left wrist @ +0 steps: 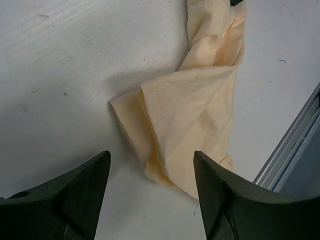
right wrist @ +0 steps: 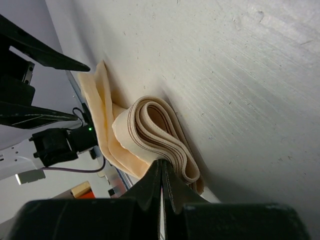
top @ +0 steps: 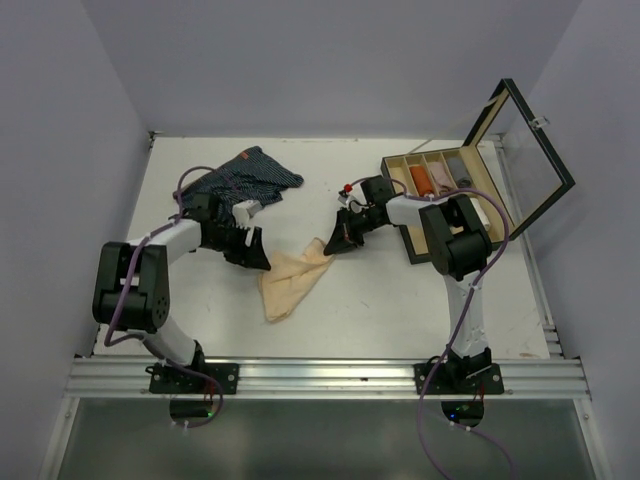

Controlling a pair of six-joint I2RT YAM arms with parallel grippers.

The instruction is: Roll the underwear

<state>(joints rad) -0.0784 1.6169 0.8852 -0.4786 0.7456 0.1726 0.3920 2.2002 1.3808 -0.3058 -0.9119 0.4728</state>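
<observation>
Now, right end effector (right wrist: 161, 169) tight on beige underwear (right wrist: 150, 127), pinched edge hidden; left end effector (left wrist: 151, 157) wide, empty.

Plain beige underwear (top: 292, 280), navy striped underwear (top: 250, 175)

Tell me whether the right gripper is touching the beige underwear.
Touching. The right wrist view shows the right gripper shut, its fingertips pinching the looped edge of the beige underwear.

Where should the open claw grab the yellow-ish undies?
Pinch the beige underwear at its far left corner, down from above with the left gripper. That corner lies flat on the table, between its open jaws; the right gripper is shut on the folded right end.
</observation>
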